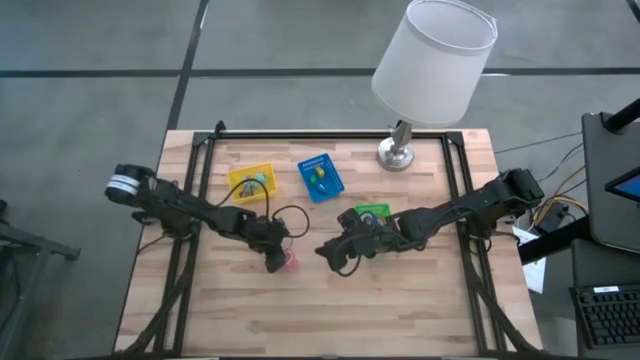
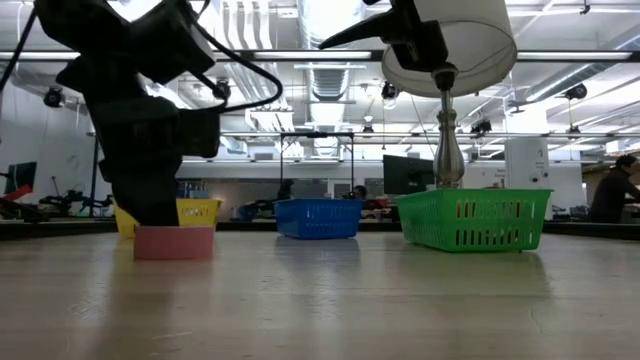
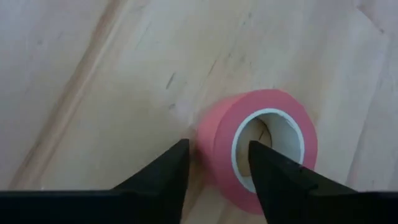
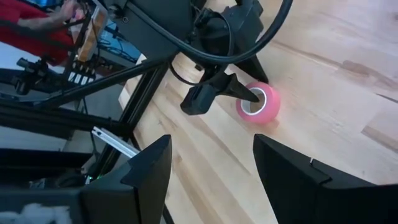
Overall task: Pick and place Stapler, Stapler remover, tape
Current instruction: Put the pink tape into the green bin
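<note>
While the right arm waited, the left tool was down at the pink tape roll, which lay on its flat side on the bare wood of the bench, a little in front of the yellow tray and well apart from all three trays. In the left wrist view the tool straddled one wall of the roll: one finger sat inside the pale core and the other outside the pink rim, with a gap showing, so the tool was open and not yet clamped on anything. The low view showed the roll flat on the wood beneath that arm.

The step in hand looked like the grasp of this tape roll, with the pinch itself still to come. The next move would call for the fingers to shut on the wall between core and rim, then a straight lift so the roll does not slide or tip out, and a carry to one of the trays; the task does not say which.

The right tool hovered just beside the green tray, its fingers partly open and holding nothing. The blue tray stood between the other two, and a lamp stood at the back of the bench.
</note>
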You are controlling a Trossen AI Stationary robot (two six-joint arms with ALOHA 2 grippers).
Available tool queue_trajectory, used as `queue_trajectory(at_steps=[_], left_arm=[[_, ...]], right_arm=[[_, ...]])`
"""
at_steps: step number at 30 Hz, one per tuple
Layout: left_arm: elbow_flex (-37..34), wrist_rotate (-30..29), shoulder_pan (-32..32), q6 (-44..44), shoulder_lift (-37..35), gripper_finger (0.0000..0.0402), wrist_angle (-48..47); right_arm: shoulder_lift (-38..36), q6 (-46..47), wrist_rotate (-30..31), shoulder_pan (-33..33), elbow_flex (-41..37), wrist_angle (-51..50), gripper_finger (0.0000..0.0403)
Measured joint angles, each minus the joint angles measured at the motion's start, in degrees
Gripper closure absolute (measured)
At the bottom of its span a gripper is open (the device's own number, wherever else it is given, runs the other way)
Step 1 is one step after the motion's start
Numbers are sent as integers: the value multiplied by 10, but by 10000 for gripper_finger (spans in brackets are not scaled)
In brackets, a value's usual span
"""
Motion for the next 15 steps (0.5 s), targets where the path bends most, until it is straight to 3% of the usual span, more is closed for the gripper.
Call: queue_trajectory(at_steps=[7,15], left_arm=[[-3,14,-1,30,-18,359,10],[-3,4,0,20,-76,357,12]], right_arm=[[0,25,9,2,-1,0,181],[0,94,15,33,-3,0,181]])
